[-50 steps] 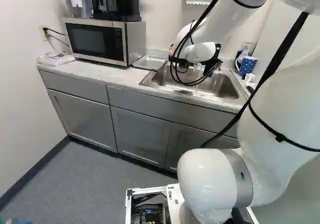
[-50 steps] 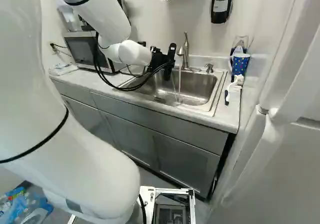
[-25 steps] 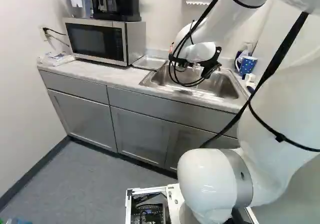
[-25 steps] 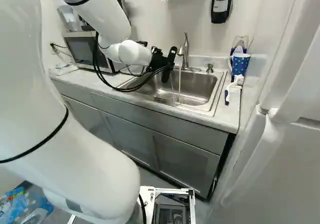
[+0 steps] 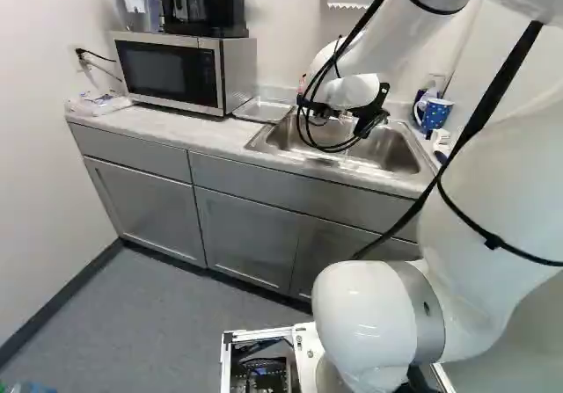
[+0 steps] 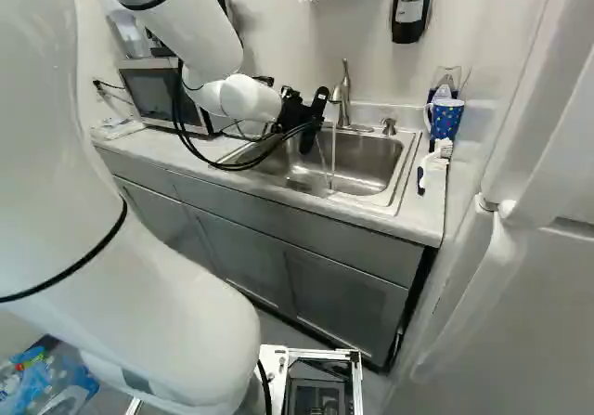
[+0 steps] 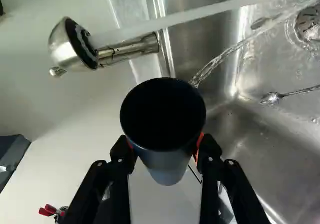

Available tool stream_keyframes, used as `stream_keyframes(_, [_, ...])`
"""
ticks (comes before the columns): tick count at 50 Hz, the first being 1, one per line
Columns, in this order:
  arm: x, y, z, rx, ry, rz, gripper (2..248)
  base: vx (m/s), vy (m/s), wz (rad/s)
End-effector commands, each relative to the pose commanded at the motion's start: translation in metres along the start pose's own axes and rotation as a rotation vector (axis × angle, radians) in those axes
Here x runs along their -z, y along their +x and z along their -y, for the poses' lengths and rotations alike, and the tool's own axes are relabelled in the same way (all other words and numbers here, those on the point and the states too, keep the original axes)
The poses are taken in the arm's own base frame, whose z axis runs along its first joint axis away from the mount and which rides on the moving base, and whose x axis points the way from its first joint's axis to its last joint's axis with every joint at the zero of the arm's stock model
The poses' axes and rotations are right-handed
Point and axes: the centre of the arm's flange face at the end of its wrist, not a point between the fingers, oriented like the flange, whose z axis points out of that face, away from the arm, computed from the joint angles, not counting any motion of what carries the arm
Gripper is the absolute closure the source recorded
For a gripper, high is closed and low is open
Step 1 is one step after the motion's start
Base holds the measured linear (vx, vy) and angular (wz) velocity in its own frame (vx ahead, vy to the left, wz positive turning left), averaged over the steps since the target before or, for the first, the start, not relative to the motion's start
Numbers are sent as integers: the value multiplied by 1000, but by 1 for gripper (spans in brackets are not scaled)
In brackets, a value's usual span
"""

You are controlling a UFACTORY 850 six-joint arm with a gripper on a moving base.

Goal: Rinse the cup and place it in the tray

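Over the sink (image 6: 367, 162): gripper (image 7: 165, 146) clamped on dark cup (image 7: 165, 159). Best bring mouth under running water (image 7: 200, 14), swirl gently, then tip fully to drain.

sink (image 6: 371, 162) sits in countertop (image 5: 193, 131) | faucet (image 6: 343, 95) behind sink | mug (image 6: 446, 121) right | microwave (image 5: 167, 69) left, coffee maker (image 5: 230, 2) on it

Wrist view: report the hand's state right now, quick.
Hand: closed on the dark cup, one finger on each side of it.
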Motion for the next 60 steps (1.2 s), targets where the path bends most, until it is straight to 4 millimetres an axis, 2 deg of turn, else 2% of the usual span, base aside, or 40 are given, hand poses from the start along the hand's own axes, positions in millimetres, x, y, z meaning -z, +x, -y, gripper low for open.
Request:
stream_keyframes(29, [0, 0, 0, 6, 0, 0, 124, 0, 0, 0])
stream_keyframes(60, [0, 0, 0, 306, 0, 0, 124, 0, 0, 0])
